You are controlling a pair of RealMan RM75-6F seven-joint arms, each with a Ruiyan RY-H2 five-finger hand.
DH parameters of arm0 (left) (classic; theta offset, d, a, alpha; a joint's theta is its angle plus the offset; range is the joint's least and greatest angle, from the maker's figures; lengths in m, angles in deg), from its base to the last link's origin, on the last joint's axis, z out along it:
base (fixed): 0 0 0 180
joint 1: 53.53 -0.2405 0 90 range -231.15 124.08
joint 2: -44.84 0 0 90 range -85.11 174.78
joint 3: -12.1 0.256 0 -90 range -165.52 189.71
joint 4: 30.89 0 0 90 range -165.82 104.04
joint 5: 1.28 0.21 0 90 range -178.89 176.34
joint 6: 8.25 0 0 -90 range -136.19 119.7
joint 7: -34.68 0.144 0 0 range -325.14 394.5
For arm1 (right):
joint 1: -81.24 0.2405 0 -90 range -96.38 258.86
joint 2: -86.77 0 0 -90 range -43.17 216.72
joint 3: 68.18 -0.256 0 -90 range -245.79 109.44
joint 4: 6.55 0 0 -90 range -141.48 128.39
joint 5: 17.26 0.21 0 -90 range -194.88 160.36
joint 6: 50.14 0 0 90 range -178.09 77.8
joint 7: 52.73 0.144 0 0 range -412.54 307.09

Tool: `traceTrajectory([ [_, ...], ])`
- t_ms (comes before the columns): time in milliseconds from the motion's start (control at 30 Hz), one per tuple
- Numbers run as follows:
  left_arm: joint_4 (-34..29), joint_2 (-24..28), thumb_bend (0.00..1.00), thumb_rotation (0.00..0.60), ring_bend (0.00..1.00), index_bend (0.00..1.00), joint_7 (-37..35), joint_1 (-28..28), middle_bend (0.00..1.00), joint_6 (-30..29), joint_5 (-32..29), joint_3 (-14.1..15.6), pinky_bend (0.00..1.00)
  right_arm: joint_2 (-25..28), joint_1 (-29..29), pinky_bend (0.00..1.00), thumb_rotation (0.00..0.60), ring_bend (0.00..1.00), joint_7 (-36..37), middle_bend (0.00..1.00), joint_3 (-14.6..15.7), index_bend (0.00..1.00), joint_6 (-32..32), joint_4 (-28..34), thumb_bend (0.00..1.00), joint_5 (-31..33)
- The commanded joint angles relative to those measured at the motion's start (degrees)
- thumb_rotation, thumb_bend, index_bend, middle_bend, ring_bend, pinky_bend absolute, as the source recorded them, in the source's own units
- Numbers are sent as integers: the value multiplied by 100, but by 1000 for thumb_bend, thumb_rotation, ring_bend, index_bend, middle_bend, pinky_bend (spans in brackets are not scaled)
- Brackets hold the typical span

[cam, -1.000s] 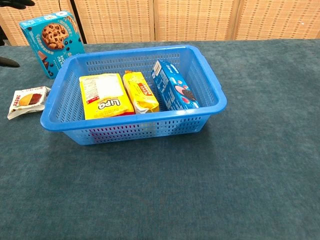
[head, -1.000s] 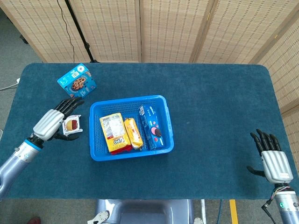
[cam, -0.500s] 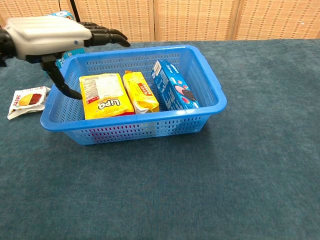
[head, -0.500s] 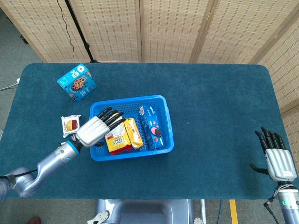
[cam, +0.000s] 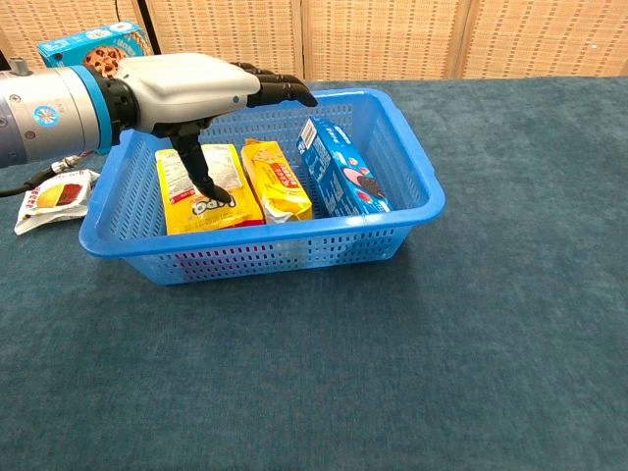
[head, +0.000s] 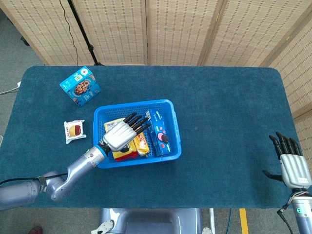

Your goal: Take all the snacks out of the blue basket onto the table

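Note:
The blue basket (head: 174, 127) (cam: 412, 167) stands mid-table and holds a yellow Lipo packet (head: 124, 153) (cam: 235, 208), a yellow-orange packet (head: 142, 142) (cam: 277, 182) and a blue Oreo box (head: 161, 132) (cam: 343, 177). My left hand (head: 123, 134) (cam: 196, 86) hovers open over the basket's left half, fingers spread above the two yellow packets, thumb pointing down at the Lipo packet. It holds nothing. My right hand (head: 290, 165) stays open near the table's right front edge, away from the basket.
A blue cookie box (head: 80, 86) (cam: 93, 44) stands on the table behind and left of the basket. A small white wrapped snack (head: 74, 130) (cam: 54, 196) lies left of the basket. Folding screens line the back.
My left hand has swung right from beside the white snack to over the basket's left half. The right hand drifted slightly to the right.

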Motion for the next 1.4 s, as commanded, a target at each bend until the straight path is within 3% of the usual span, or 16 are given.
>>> traceTrajectory([
  [33, 121, -99, 29, 600, 0, 0, 68, 41, 0, 47, -149, 31, 0, 7, -1, 0, 600, 0, 18, 0, -6, 0, -6, -7, 0, 13],
  [333, 608, -613, 30, 600, 0, 0, 62, 208, 0, 112, -451, 59, 23, 11, 3, 0, 600, 0, 17, 0, -1, 0, -7, 12, 0, -4],
  [433, 673, -687, 30, 600, 0, 0, 59, 241, 0, 121, -490, 88, 94, 22, -5, 0, 600, 0, 52, 0, -19, 0, 0, 8, 0, 25],
  [533, 714, -697, 32, 600, 26, 8, 83, 245, 4, 66, -489, 114, 242, 35, -7, 0, 600, 0, 96, 0, -29, 0, -6, 0, 0, 42],
  [700, 748, -678, 40, 600, 135, 148, 124, 265, 102, 115, -606, 151, 363, 46, -2, 0, 600, 0, 132, 0, -24, 0, -27, 5, 0, 36],
  [833, 771, -686, 74, 600, 247, 299, 113, 296, 267, 162, -693, 161, 436, 49, -1, 0, 600, 0, 133, 0, -26, 0, -28, 13, 0, 40],
  [967, 769, -708, 207, 600, 421, 557, 227, 335, 502, 79, -696, 158, 529, 47, -4, 0, 600, 0, 133, 0, -29, 0, -20, 18, 0, 41],
  [1067, 754, -739, 279, 600, 506, 685, 300, 308, 599, -99, -683, 146, 577, 47, -4, 0, 600, 0, 135, 0, -32, 0, -13, 14, 0, 36],
  [1267, 467, -547, 299, 600, 522, 711, -315, 180, 613, -549, -378, -39, 586, 48, -7, 0, 600, 0, 147, 0, -25, 0, -5, 10, 0, 18],
  [1400, -46, 26, 299, 600, 522, 711, -1001, -3, 613, -997, -16, -247, 586, 59, -19, 0, 600, 0, 148, 0, -14, 0, 31, 41, 0, -23],
])
